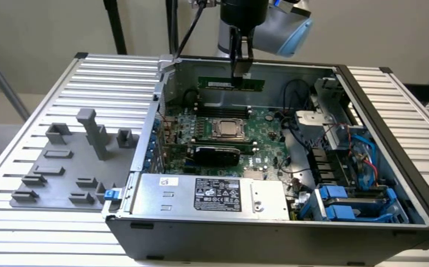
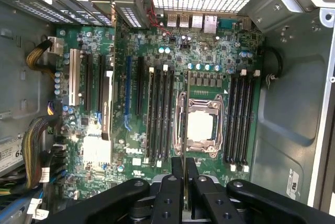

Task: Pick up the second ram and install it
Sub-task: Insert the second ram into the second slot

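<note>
Black and slim-fingered, the tool [image 1: 238, 77] was clamped on the upper edge of the second ram [image 1: 218, 85], a long, thin green circuit-board stick. The stick hung level, on edge, above the large green motherboard [image 1: 265, 136]; in the wrist view it ran beside that motherboard's square silver processor socket [image 2: 200, 127]. An open grey metal computer case [image 1: 274, 233] enclosed the motherboard, with grey plastic blocks [image 1: 88, 133] to the exterior view's left on the ribbed metal counter [image 1: 118, 72].
</note>
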Robot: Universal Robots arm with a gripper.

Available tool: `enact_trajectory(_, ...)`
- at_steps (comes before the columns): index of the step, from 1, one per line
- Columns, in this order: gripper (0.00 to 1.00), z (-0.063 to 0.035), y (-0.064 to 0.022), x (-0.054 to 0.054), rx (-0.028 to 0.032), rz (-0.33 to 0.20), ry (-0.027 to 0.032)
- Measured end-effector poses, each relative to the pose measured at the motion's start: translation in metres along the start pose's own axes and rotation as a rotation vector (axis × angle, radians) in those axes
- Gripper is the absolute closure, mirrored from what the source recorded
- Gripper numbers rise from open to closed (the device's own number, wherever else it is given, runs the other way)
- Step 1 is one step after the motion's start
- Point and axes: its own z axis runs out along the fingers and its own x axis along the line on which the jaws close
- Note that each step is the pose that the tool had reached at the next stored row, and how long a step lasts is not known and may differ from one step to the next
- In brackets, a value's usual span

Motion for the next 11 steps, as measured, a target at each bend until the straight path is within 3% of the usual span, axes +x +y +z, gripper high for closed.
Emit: enact_trajectory(11, 0.86, 0.0148, 0.0009, 0.005, 0.0, 0.005, -0.0037)
